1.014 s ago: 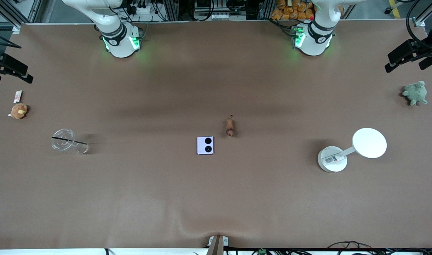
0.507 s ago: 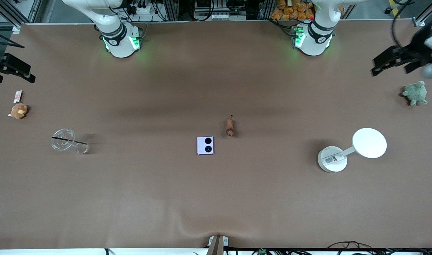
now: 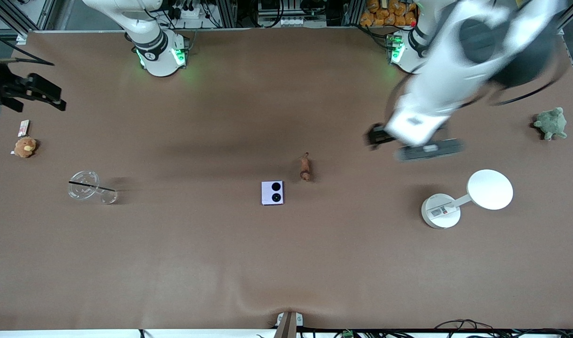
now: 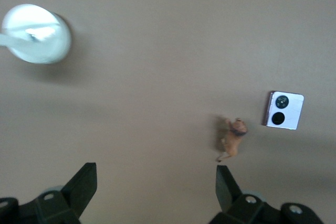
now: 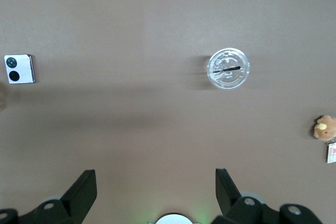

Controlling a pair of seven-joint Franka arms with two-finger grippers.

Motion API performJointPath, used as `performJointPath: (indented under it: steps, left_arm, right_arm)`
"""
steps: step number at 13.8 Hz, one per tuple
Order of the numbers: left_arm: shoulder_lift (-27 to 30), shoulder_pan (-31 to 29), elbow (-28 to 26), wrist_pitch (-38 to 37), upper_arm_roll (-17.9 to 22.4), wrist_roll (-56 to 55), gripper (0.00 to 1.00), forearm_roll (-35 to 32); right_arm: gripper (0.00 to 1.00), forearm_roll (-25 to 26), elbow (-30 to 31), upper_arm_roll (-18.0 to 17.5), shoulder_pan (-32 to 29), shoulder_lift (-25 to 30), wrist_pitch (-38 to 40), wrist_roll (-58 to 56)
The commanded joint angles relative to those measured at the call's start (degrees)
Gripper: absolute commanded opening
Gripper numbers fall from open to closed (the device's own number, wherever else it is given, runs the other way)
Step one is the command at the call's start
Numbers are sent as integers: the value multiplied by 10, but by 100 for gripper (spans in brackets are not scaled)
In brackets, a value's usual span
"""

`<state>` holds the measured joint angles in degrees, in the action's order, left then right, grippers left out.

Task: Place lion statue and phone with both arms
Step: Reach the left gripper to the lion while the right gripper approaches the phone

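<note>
Front view puts the lion statue [image 3: 305, 169] and the phone [image 3: 272, 192] near the table's middle, close together but apart, the phone nearer the camera and a little toward the right arm's end. Your left gripper [image 4: 156, 187] hangs in the air with fingers spread wide and nothing between them, over bare table between the statue and the left arm's base. In its wrist view the statue [image 4: 233, 140] lies off one fingertip, not between the two, so centre it before you descend. The front view blurs that arm, so I would trust the wrist view for alignment. The statue is tiny and probably tips easily; close across its body, not its thin tail. Your right gripper [image 5: 156, 187] is equally wide and empty, up over the right arm's end of the table, well apart from the phone [image 5: 19, 69]; bring it over the phone and grip it by its edges.
</note>
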<state>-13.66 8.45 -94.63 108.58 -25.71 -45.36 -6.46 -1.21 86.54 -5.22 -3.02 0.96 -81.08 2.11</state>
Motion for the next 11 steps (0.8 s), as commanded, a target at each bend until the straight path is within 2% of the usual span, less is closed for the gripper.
performJointPath:
  steps: [1, 3, 6, 7, 10, 11]
  left_arm:
    - [-81, 67, 7, 71, 0, -119, 100, -68]
    - [-147, 116, 4, 134, 1, -184, 100, -87]
    - [-218, 143, 5, 185, 2, -264, 100, -180]
    - [-237, 146, 7, 200, 2, -272, 93, -197]
    - [-276, 146, 8, 247, 4, -272, 90, -223]
    - [-283, 146, 9, 254, 6, -273, 83, -232]
  right_arm:
    - [100, 2, 26, -69, -25, -4, -24, 66]
    - [100, 2, 56, -106, -31, -4, -49, 100]
    - [100, 2, 102, -146, -34, -4, -104, 155]
    - [100, 2, 115, -153, -34, -5, -118, 170]
    - [100, 1, 169, -165, -34, -11, -183, 199]
    - [100, 1, 185, -165, -34, -16, -208, 202]
